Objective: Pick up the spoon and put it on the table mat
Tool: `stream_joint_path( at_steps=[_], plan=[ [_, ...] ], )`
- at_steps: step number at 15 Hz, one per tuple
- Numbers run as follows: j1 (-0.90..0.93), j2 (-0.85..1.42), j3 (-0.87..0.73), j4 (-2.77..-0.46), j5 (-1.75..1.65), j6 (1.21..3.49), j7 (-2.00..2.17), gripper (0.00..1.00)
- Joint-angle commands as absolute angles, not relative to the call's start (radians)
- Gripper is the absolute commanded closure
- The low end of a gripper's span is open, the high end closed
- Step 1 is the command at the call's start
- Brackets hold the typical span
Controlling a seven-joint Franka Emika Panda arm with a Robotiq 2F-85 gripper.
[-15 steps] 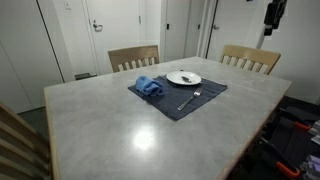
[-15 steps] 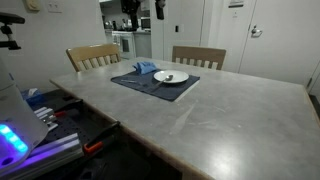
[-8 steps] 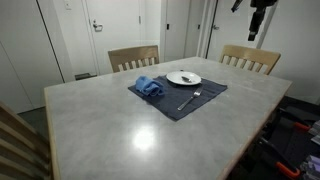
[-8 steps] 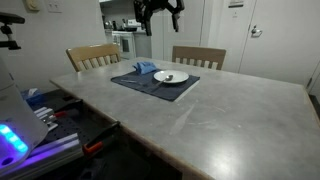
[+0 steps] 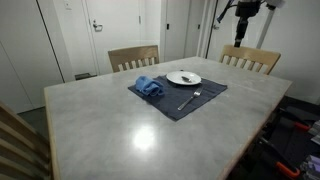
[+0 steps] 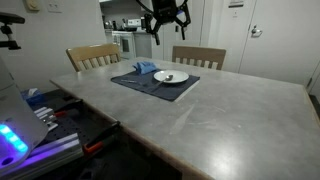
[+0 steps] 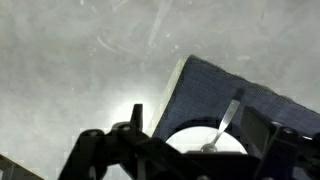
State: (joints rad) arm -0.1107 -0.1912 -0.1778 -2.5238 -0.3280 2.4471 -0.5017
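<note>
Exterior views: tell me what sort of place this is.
Probably a home dining room: a large table with wooden chairs behind it, laid with a dark place mat and a white plate, and white interior doors along the wall.

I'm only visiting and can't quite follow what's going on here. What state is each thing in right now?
gripper: open, empty, high above the table.
mat: spread flat on the table.
plate: sitting flat on the mat.
utensil: lying flat on the mat beside the plate, not held.
blue cloth: crumpled on the mat.
</note>
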Motion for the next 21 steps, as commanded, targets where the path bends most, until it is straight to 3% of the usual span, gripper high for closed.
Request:
stream_joint_path(
  at_steps=[1,12,19,21],
  plan=[
    [-0.114,-0.19,-0.173,-2.521,-0.326,2.445,-0.504,0.0],
    [0.005,-0.095,-0.185,-2.519,-0.147,2.903,-0.799,0.0],
    [0.095,-0.024,-0.192,-2.518,0.193,2.902,-1.018,0.0],
    [0.083,-0.049,-0.184,-2.525,0.142,2.885,-0.966,0.0]
  ],
)
